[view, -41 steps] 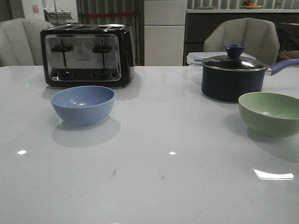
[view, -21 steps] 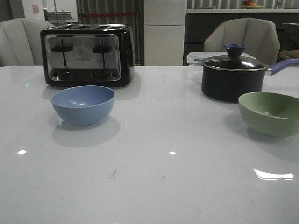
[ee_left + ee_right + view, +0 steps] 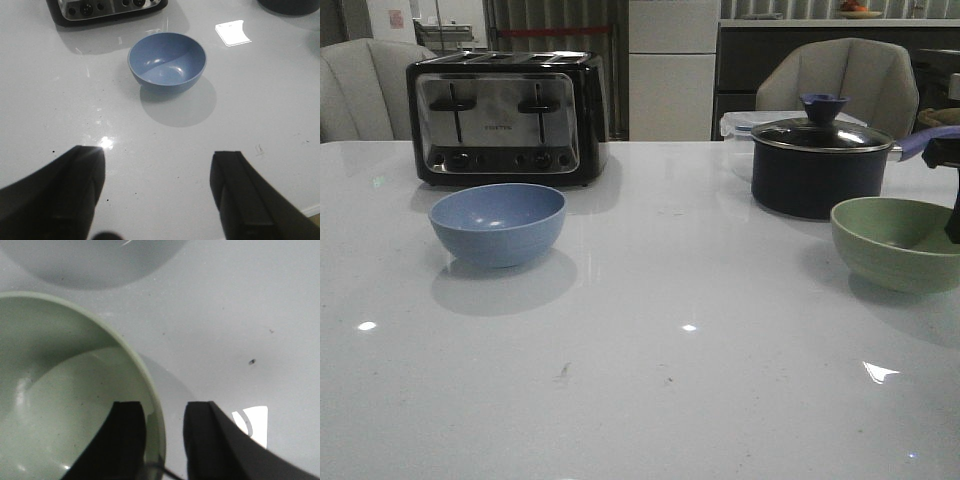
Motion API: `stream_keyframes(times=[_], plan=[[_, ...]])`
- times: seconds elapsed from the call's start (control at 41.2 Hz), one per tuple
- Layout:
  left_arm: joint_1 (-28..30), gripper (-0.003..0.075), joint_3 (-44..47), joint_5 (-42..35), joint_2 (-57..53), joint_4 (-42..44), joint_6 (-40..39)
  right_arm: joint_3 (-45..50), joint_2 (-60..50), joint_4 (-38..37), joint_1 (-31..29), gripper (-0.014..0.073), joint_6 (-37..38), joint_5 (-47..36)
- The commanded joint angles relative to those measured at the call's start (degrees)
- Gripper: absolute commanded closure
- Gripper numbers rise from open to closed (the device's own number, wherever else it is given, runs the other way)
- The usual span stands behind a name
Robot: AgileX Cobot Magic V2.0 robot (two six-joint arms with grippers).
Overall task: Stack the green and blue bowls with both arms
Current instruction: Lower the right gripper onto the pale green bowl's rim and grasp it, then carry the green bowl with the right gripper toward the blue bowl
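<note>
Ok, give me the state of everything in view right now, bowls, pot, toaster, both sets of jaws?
blue bowl: upright, empty, untouched on the table.
green bowl: upright, empty, on the table, its rim between the right jaws.
right gripper: jaws open, straddling the green bowl's rim.
left gripper: jaws open wide, empty, short of the blue bowl.
saucepan: lid on.
toaster: levers up.

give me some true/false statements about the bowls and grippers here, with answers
1. The blue bowl is stacked inside the green bowl. False: they sit far apart on the table.
2. The right gripper straddles the green bowl's rim, one finger inside and one outside. True.
3. The left gripper is shut on the blue bowl. False: it is open, short of the bowl.
4. The blue bowl is empty. True.
5. The saucepan has no lid. False: its lid is on.
</note>
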Motion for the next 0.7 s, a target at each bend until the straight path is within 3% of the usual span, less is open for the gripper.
stream_keyframes(times=[0.0,0.194,0.364,0.51,0.68], plan=[[-0.36,0.0225,-1.58,-4.74,0.35,-0.61,0.08,-1.95,-2.82,0.53,-0.42,0.0376,-0.76,-1.53],[-0.36,0.0225,-1.58,-4.74,0.35,-0.61,0.08,-1.95,-2.82,-0.27,-0.42,0.0496,-0.76,-0.91],[-0.36,0.0225,-1.58,-4.74,0.35,-0.61,0.08,-1.95,-5.19,-0.27,0.8,0.0527,-2.44,-0.05],[-0.36,0.0225,-1.58,-4.74,0.35,-0.61,0.08,-1.95,-10.07,-0.27,6.24,0.0527,-4.98,0.28],[-0.36,0.0225,-1.58,-4.77,0.35,-0.61,0.08,-1.95,-13.18,-0.27,16.9,0.0527,-5.05,0.56]])
